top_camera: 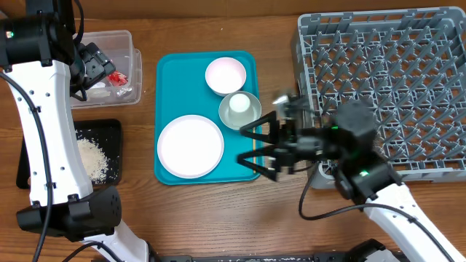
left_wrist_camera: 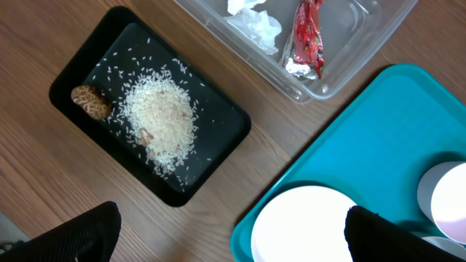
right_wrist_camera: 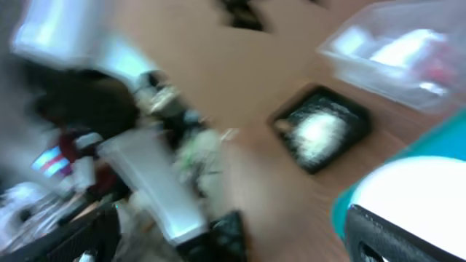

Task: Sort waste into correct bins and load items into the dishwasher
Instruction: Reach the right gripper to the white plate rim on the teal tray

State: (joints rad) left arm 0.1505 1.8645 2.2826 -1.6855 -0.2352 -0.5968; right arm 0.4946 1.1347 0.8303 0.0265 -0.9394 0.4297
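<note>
Right pincer (top_camera: 253,148) gapes open and empty near the grey bowl (top_camera: 191,146); it should straddle the rim squarely before closing.

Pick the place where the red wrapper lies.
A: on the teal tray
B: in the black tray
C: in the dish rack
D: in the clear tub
D: the red wrapper lies inside the clear tub beside the crumpled napkins, while the black tray holds only rice and a brown lump.
</note>
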